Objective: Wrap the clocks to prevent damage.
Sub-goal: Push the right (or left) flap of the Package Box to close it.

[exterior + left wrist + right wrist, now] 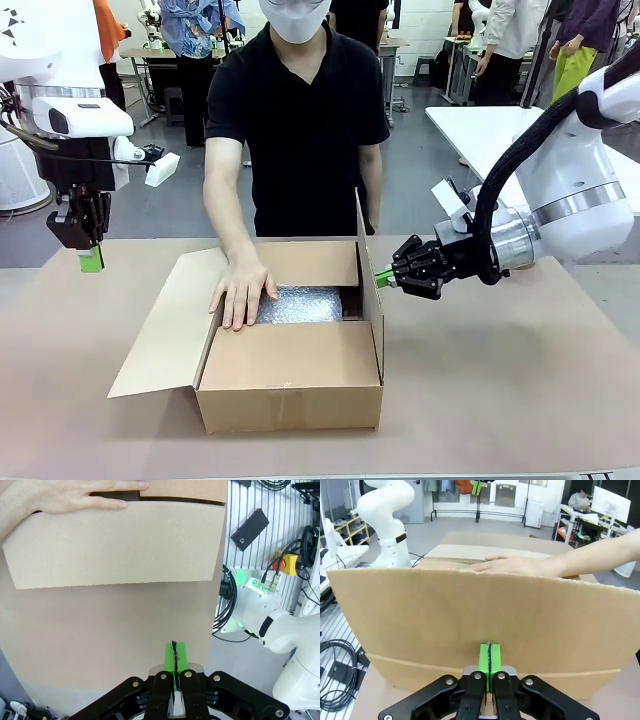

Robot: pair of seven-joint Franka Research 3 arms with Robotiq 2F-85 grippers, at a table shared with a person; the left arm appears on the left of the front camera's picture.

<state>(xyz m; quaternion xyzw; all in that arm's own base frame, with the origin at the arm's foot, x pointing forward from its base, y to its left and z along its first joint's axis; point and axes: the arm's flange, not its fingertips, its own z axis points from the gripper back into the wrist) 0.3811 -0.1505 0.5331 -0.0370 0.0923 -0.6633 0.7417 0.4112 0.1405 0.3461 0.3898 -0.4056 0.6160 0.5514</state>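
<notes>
An open cardboard box [290,395] stands mid-table. Inside it lies a silvery bubble-wrap bundle [300,305]; the clocks are hidden. A person's hand [243,290] rests flat on the box's left inner edge. My right gripper [383,277] is shut, and its green tips touch the outside of the upright right flap [368,270]. In the right wrist view that flap [470,605] stands just before the shut right gripper [490,655]. My left gripper [91,260] hangs shut and empty over the table at far left. In the left wrist view the left gripper [174,652] points down at bare table below the left flap [115,545].
The left flap [165,330] lies spread outward and the front flap [290,355] is folded in over the box. The person [300,110] stands at the far edge. A white table [490,130] stands behind my right arm. Brown table surface [500,380] lies bare right of the box.
</notes>
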